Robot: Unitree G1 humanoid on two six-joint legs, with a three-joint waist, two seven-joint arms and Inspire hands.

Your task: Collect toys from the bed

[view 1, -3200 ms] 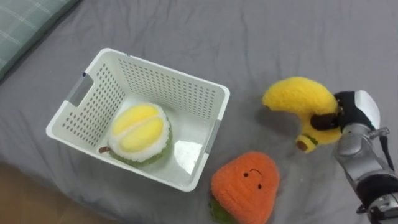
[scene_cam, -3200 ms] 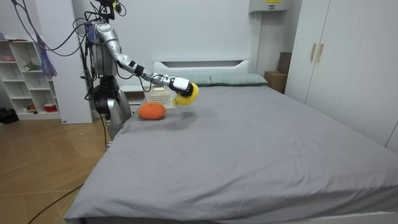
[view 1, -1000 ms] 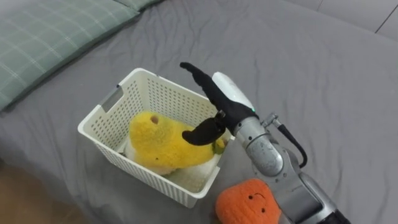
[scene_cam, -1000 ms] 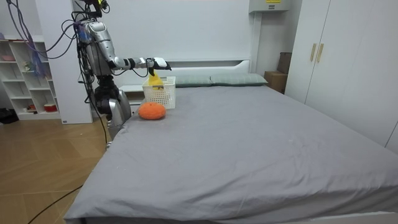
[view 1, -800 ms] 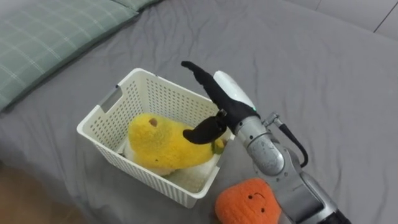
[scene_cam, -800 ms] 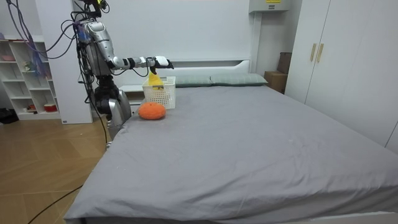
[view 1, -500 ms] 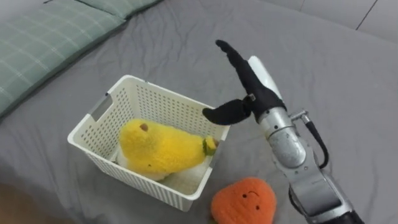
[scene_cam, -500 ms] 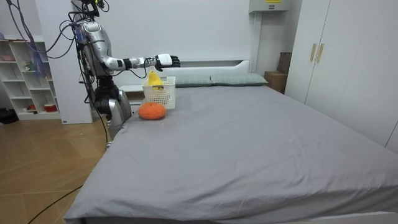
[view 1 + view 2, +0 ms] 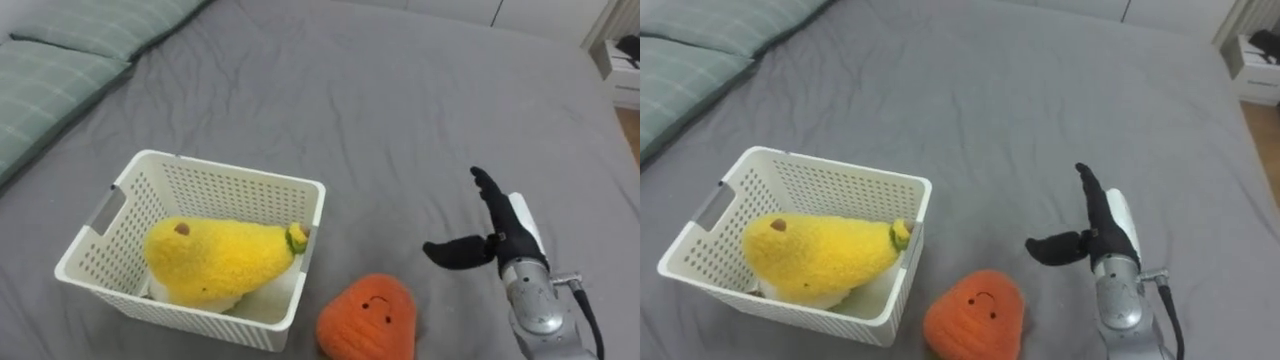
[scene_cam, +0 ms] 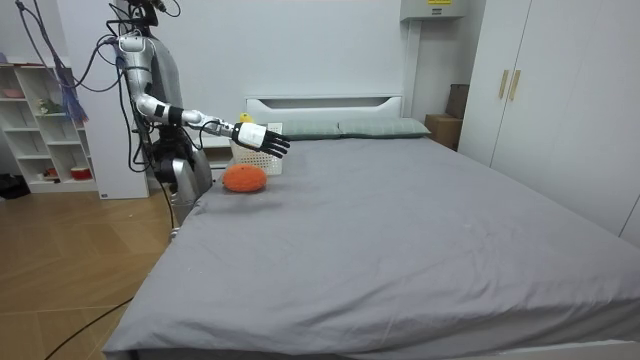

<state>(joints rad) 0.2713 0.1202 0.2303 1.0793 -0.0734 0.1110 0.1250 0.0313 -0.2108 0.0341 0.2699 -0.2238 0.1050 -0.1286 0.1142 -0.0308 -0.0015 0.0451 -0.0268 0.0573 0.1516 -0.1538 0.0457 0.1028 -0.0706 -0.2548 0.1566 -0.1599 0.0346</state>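
Observation:
A white perforated basket (image 9: 110, 210) (image 9: 700, 215) rests on the grey bed at the lower left, and a yellow plush banana (image 9: 215, 260) (image 9: 815, 253) lies inside it on top of another toy. An orange plush with a little face (image 9: 368, 318) (image 9: 975, 316) (image 10: 243, 178) sits on the sheet just right of the basket. My right hand (image 9: 497, 238) (image 9: 1102, 235) (image 10: 262, 137) hovers over the sheet to the right of the orange plush, open, fingers straight, thumb spread, holding nothing.
Green checked pillows (image 9: 60, 60) lie at the upper left. Wide bare grey bedsheet (image 9: 400, 100) stretches beyond and right of the basket. In the room view I stand at the bed's head corner, beside a white shelf unit (image 10: 45, 130); wardrobes (image 10: 545, 90) line the far side.
My right hand let the yellow banana drop into the basket, then swung away to the right and lowered to beside the orange plush. The camera view shifted too.

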